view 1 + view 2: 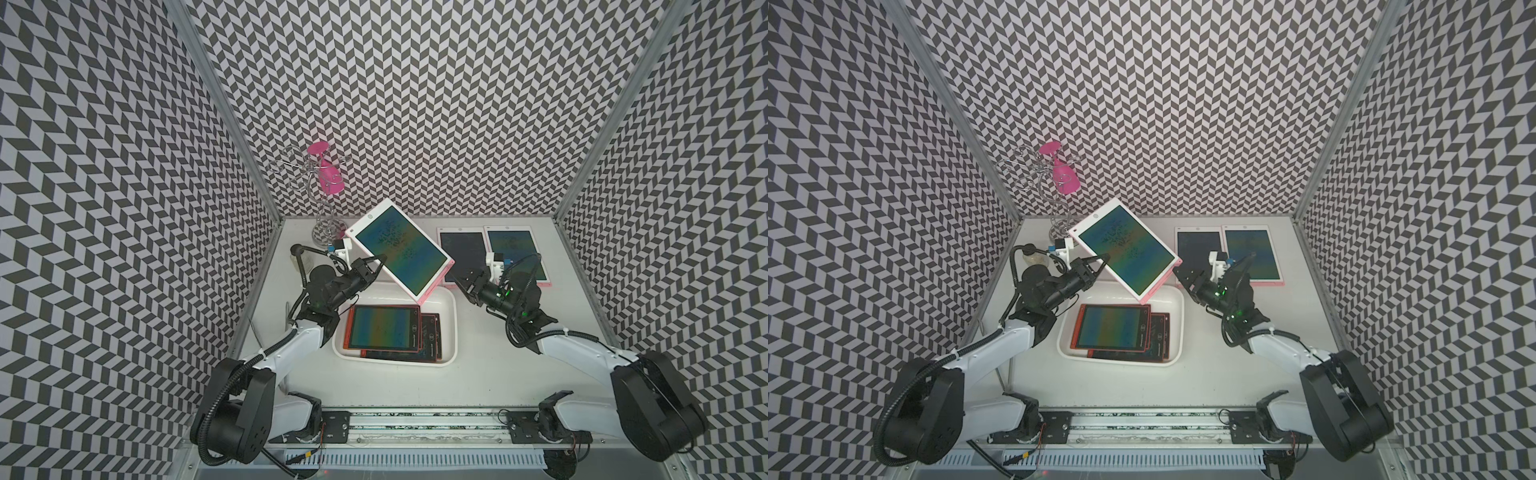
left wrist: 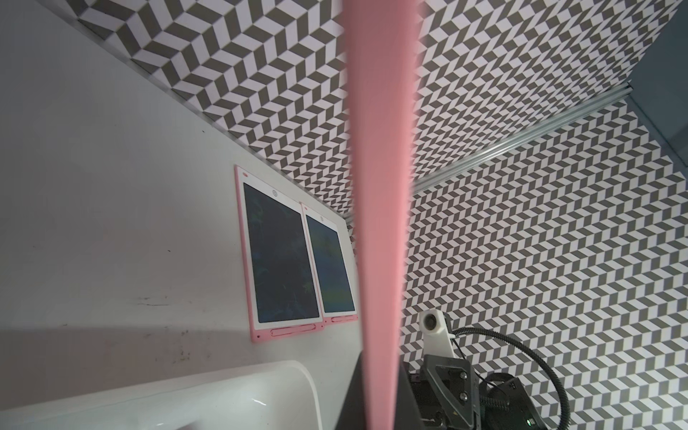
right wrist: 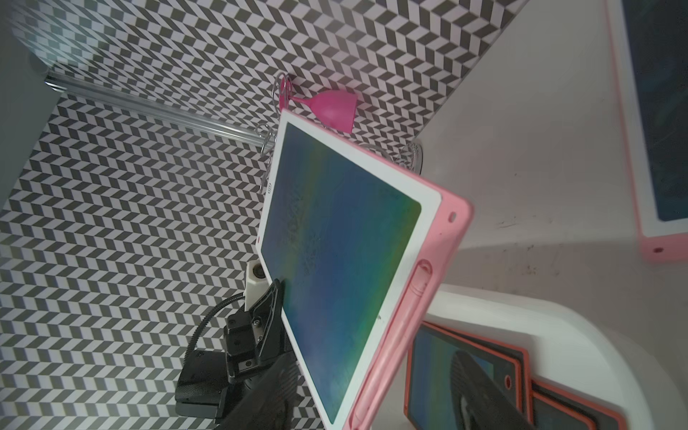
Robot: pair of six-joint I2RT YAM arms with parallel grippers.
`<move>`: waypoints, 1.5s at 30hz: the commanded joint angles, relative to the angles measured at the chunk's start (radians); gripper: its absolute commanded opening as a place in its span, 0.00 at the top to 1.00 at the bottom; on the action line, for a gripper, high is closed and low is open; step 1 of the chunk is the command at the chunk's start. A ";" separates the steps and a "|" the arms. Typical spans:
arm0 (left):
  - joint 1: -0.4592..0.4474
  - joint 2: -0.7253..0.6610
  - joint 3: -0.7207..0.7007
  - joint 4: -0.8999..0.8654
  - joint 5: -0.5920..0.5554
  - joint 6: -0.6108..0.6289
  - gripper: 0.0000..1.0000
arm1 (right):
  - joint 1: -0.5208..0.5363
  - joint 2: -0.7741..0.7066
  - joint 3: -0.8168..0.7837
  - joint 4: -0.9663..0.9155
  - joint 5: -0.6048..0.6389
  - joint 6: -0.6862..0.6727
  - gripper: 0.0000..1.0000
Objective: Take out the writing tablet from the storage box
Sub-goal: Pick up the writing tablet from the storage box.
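Top view first: the left gripper (image 1: 380, 262) is clamped tight on the lower-left long edge of a pink-and-white writing tablet (image 1: 401, 253). That tablet is up in the air at centre frame, tilted, screen facing up. Its lowest corner hangs over the far rim of the white storage box (image 1: 454, 332), clear of it.

The box sits on the table (image 1: 478, 374) just below centre, and a fanned stack of orange-framed tablets (image 1: 384, 328) lies flat inside.

Just right of the raised tablet's lower corner, the right gripper (image 1: 464, 281) stands with its jaws spread wide, holding nothing, near the pink edge but apart from it.

Behind it, right of centre near the back wall, 2 pink-framed tablets (image 1: 517, 253) lie flat, side by side.

In the upper left of the table a wire stand (image 1: 326, 226) carries a pink goblet (image 1: 328, 174) hung upside down.

In the left wrist view, the tablet's pink edge (image 2: 379, 223) runs straight out from between the dark fingers (image 2: 350, 405).

In the right wrist view, a black finger (image 3: 273, 298) presses on the screen side of the lifted tablet (image 3: 335, 279), with the box (image 3: 595, 353) beside it.
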 commanded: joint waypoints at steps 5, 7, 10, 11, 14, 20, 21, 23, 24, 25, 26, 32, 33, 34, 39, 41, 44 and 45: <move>0.050 0.020 0.115 -0.057 0.188 0.065 1.00 | -0.126 -0.114 -0.007 -0.162 -0.034 -0.290 0.26; 0.069 0.038 0.154 -0.112 0.235 0.112 1.00 | -0.180 -0.109 0.047 -0.263 -0.097 -0.422 0.23; 0.076 0.095 0.230 -0.187 0.321 0.184 1.00 | -0.219 -0.052 0.160 -0.424 -0.214 -0.600 0.22; 0.077 0.119 0.251 -0.190 0.362 0.193 1.00 | -0.224 -0.026 0.203 -0.479 -0.246 -0.666 0.22; 0.077 0.192 0.298 -0.190 0.445 0.212 1.00 | -0.226 0.049 0.323 -0.622 -0.304 -0.810 0.23; 0.091 0.252 0.361 -0.209 0.505 0.253 1.00 | -0.227 0.148 0.387 -0.577 -0.445 -0.825 0.26; 0.092 0.261 0.372 -0.221 0.513 0.262 1.00 | -0.227 0.163 0.394 -0.565 -0.471 -0.824 0.27; 0.096 0.281 0.394 -0.241 0.534 0.275 1.00 | -0.227 0.185 0.408 -0.564 -0.474 -0.823 0.28; 0.095 0.292 0.395 -0.224 0.550 0.264 1.00 | -0.227 0.196 0.411 -0.556 -0.477 -0.825 0.28; 0.093 0.303 0.389 -0.191 0.558 0.239 1.00 | -0.227 0.207 0.413 -0.546 -0.486 -0.821 0.28; 0.090 0.313 0.383 -0.164 0.564 0.217 1.00 | -0.226 0.215 0.417 -0.545 -0.494 -0.822 0.28; 0.069 0.353 0.405 -0.161 0.595 0.208 1.00 | -0.226 0.256 0.435 -0.549 -0.517 -0.828 0.28; 0.067 0.357 0.408 -0.163 0.601 0.208 1.00 | -0.226 0.257 0.434 -0.544 -0.518 -0.827 0.28; 0.067 0.359 0.409 -0.164 0.606 0.210 1.00 | -0.226 0.258 0.434 -0.543 -0.519 -0.826 0.28; 0.054 0.361 0.414 -0.191 0.606 0.227 1.00 | -0.226 0.276 0.438 -0.558 -0.496 -0.835 0.29; 0.049 0.360 0.417 -0.199 0.606 0.237 1.00 | -0.226 0.285 0.433 -0.547 -0.498 -0.824 0.30; 0.041 0.361 0.423 -0.210 0.628 0.245 1.00 | -0.226 0.300 0.436 -0.542 -0.501 -0.822 0.31; 0.041 0.363 0.425 -0.210 0.635 0.245 1.00 | -0.225 0.304 0.437 -0.539 -0.504 -0.820 0.32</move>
